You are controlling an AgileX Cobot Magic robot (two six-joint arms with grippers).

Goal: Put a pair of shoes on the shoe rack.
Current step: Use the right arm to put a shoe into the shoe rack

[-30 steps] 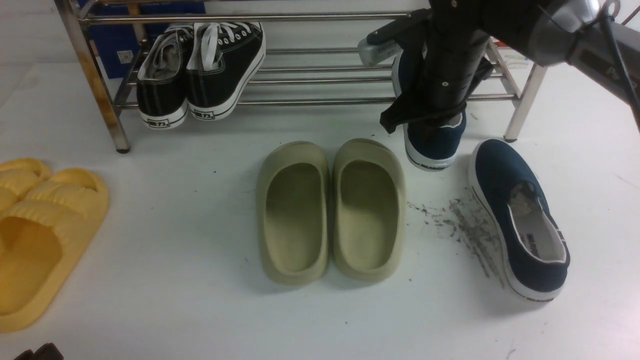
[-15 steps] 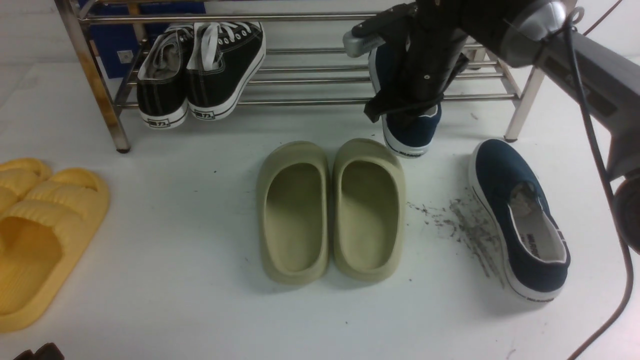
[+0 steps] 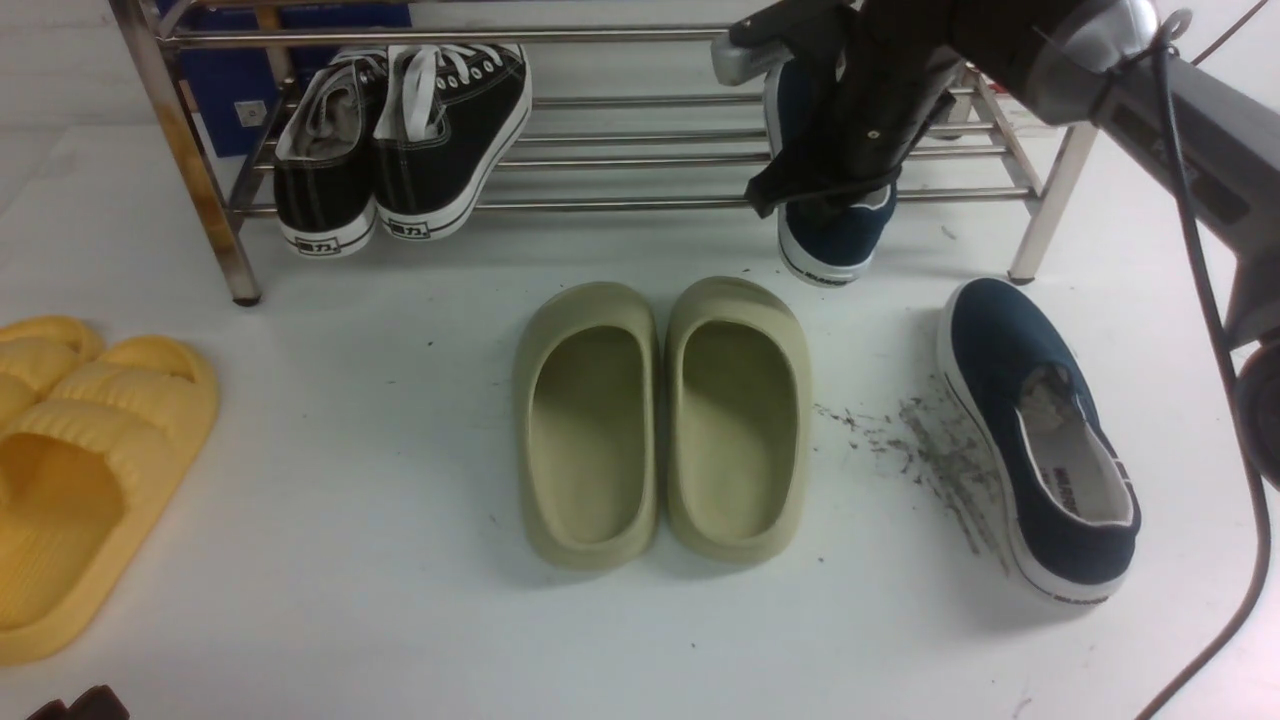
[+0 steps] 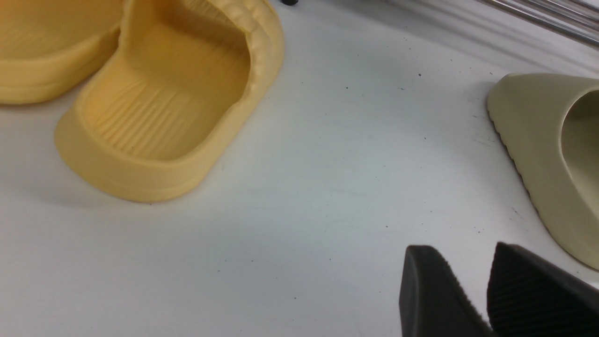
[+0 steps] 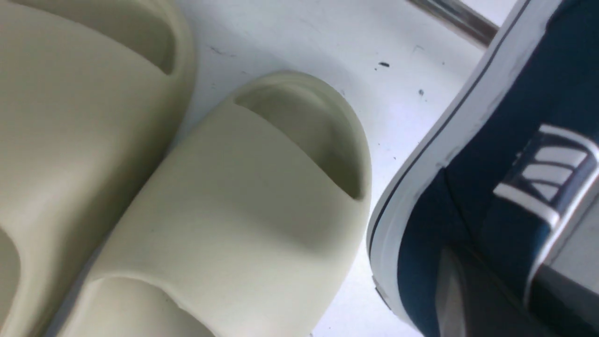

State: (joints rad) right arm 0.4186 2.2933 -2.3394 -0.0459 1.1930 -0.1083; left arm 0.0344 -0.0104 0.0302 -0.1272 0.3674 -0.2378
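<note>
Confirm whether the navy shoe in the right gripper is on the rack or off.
Partly on: the navy shoe has its toe over the shoe rack, heel overhanging the front tube. Resting there: cannot tell.

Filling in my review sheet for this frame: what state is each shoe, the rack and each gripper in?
Held shoe: gripped by right gripper, at rack's right end.
Other shoe: upright on table.
Sneakers: on rack.
Green slides: paired on table.
Yellow slides: on table.
Rack: standing.
Right gripper: jaws shut on held shoe.
Left gripper: jaws open, empty.
</note>
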